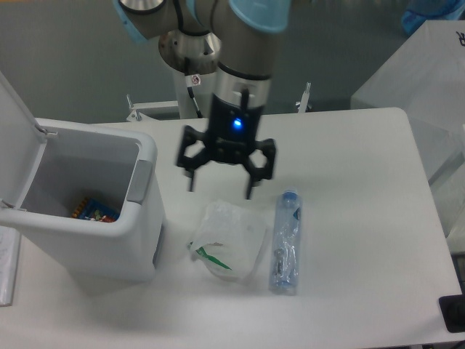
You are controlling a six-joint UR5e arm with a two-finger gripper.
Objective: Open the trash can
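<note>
The white trash can (109, 251) stands at the table's left with its lid (16, 138) swung up and back, so the inside shows. A grey push tab (139, 182) sits on its right rim, and colourful packaging (93, 211) lies at the bottom. My gripper (219, 187) hangs open to the right of the can, clear of it, with nothing between its black fingers. It hovers high above the clear plastic bag.
A clear plastic bag with green print (227, 241) lies on the white table (363, 218) right of the can. A clear bottle with a blue cap (286, 241) lies beside it. A white box (414, 80) stands off the table at the right.
</note>
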